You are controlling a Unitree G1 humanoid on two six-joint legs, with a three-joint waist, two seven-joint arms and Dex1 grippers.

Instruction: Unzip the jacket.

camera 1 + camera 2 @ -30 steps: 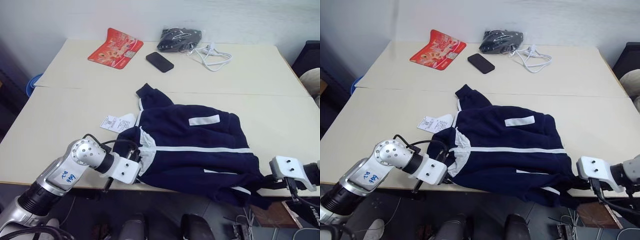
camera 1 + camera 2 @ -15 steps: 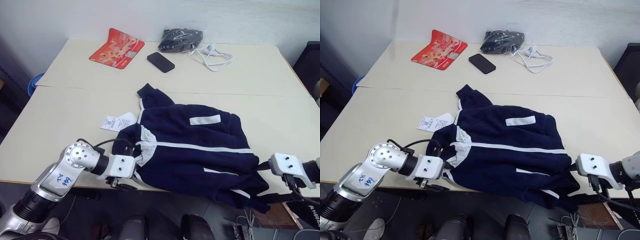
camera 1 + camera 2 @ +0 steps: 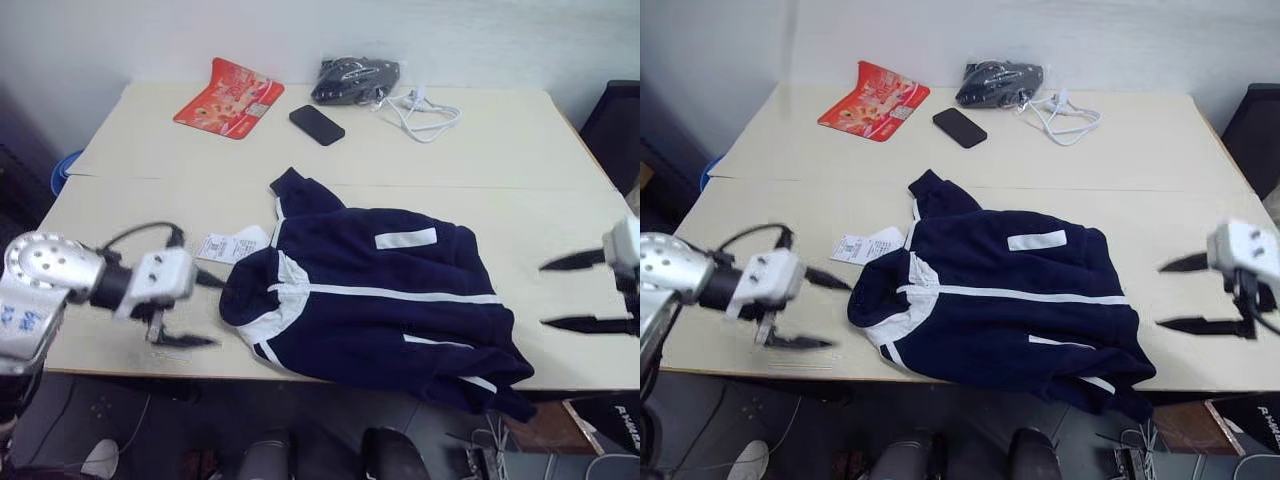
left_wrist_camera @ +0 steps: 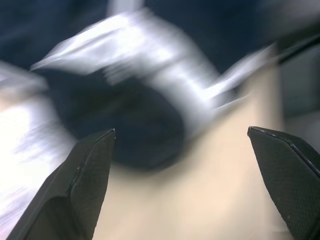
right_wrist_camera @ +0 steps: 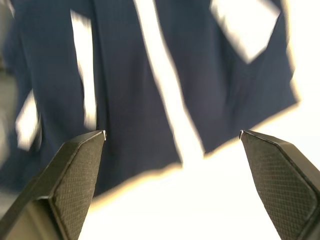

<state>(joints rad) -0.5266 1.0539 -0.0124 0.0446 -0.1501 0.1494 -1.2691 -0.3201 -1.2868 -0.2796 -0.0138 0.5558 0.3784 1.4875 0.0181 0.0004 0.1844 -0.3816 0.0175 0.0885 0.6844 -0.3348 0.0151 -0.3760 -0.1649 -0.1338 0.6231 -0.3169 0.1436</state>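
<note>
The navy jacket (image 3: 380, 300) lies flat on the near table, its white zipper line (image 3: 400, 293) running left to right and its lower corner hanging over the front edge. A white patch (image 3: 407, 238) sits on its far side, and a paper tag (image 3: 235, 245) lies by the collar. My left gripper (image 3: 200, 310) hovers open just left of the collar, touching nothing. My right gripper (image 3: 562, 293) hangs open to the right of the hem, also empty. The right wrist view looks down on the striped jacket (image 5: 125, 75) between wide-apart fingers (image 5: 75, 175).
On the far table lie a red packet (image 3: 225, 97), a black phone (image 3: 317, 124), a black bundle in a clear bag (image 3: 355, 78) and a white cable (image 3: 425, 110). The table's front edge (image 3: 120, 365) runs just below my left gripper.
Both grippers opened and pulled away from the jacket: the left one went left and up off the collar end, the right one rose off the hem end. The jacket stays on the table.
</note>
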